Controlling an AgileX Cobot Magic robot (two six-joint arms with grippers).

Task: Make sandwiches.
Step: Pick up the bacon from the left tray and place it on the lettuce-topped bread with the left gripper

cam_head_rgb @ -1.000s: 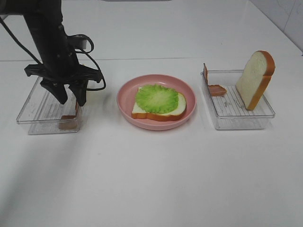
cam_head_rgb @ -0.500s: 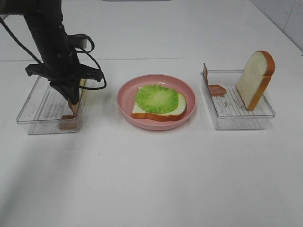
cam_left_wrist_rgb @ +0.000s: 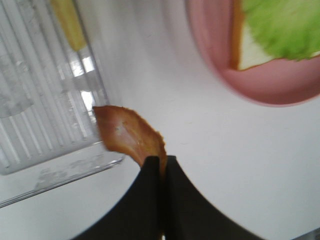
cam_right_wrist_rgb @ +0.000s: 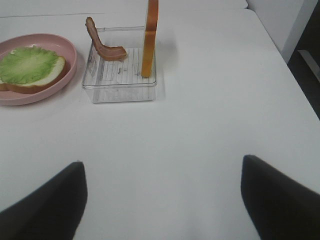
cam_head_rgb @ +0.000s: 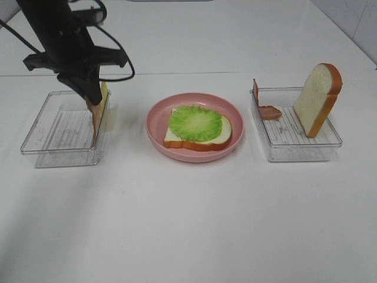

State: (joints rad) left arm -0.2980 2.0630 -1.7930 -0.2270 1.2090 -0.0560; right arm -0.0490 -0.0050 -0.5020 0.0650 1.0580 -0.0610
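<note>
Left wrist view: our left gripper (cam_left_wrist_rgb: 161, 162) pinches a bacon strip (cam_left_wrist_rgb: 127, 134); we judge the lettuce (cam_left_wrist_rgb: 285, 25) its next stop.

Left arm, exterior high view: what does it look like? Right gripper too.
The left arm is matte black, with loose black cables looping off it. A black crossbar spans the base of the left gripper, whose two fingers taper to narrow tips. No markings visible. The right gripper is not visible in this view.
</note>
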